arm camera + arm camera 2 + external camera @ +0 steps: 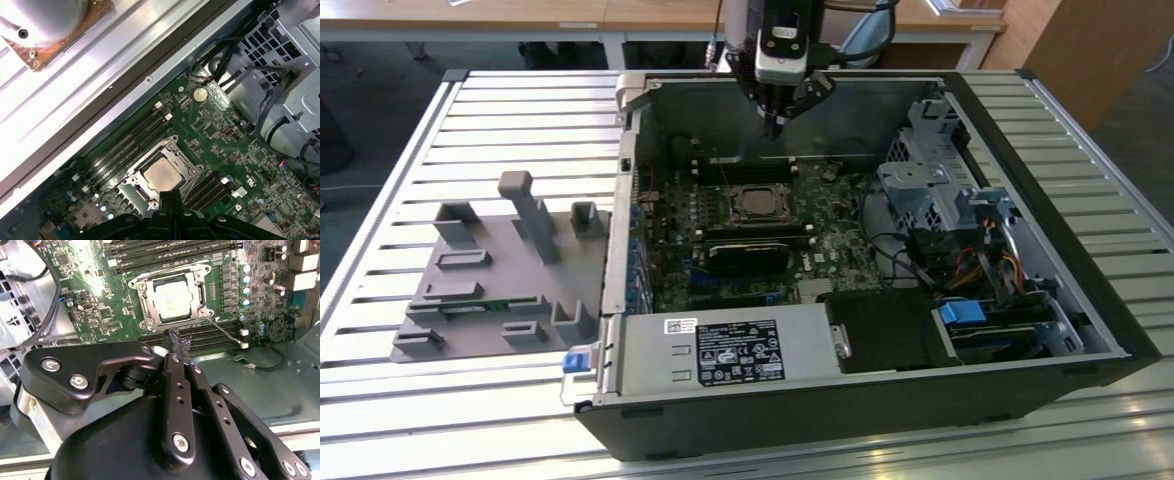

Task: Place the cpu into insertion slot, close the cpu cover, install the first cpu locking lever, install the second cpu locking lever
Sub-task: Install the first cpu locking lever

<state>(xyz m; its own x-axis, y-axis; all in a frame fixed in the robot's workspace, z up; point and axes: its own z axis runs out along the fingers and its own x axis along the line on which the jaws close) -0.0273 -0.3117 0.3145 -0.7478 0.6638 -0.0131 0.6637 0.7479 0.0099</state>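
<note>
The cpu [174, 297] lies flat in the insertion slot [146, 304] on the green motherboard, its silvery top showing through the window of the cpu cover [199, 295], which lies down around it. A thin wire lever [227, 332] sticks out sideways from one socket corner. My gripper [178, 341] hangs shut and empty a little above the memory slots beside the socket. In the exterior view the gripper [774, 128] is over the back of the open case, behind the cpu [754, 203]. The first wrist view shows the cpu [161, 175] just beyond the gripper [170, 197].
The open computer case [1067, 330] stands on a slatted metal table. A power supply [720, 350] fills its front. A drive cage [927, 185] and loose cables [987, 265] sit on the exterior view's right. A grey fixture plate [487, 275] lies outside the case on the exterior view's left.
</note>
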